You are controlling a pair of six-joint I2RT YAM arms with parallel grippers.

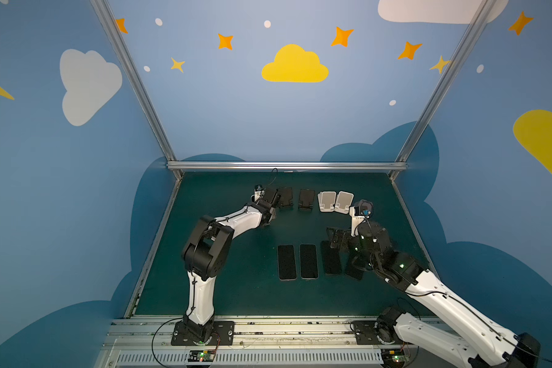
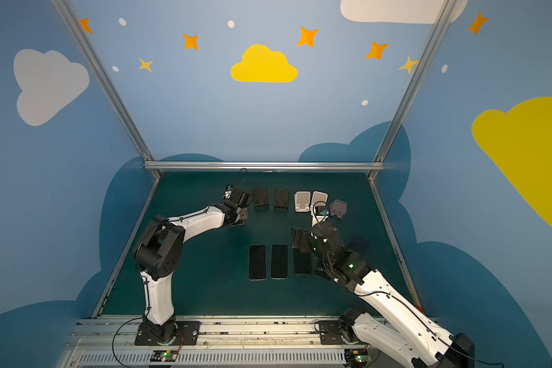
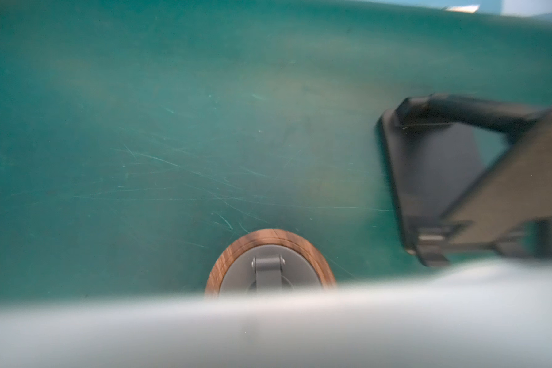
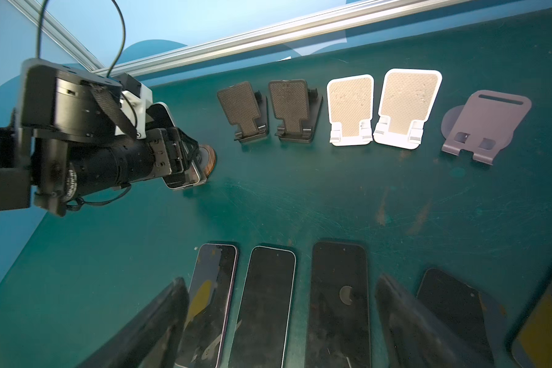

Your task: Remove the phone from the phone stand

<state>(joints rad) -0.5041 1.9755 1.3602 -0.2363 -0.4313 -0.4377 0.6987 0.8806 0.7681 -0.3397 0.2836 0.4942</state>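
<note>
Right wrist view: the left gripper (image 4: 188, 156) was clamped on the phone (image 4: 185, 184), which leaned upright against the stand (image 4: 210, 159). The stand's round wooden base sat just beyond the gripper. The lift would probably go best slow and along the phone's lean, so the light stand did not tip or drag.

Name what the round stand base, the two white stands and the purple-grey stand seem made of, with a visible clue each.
Round stand base: matte grey disc, metal or plastic, in a ring showing brown wood grain. White stands: likely smooth plastic frames; dotted beige pads, perhaps rubber. Purple-grey stand: probably matte sheet metal, thin and folded.
</note>
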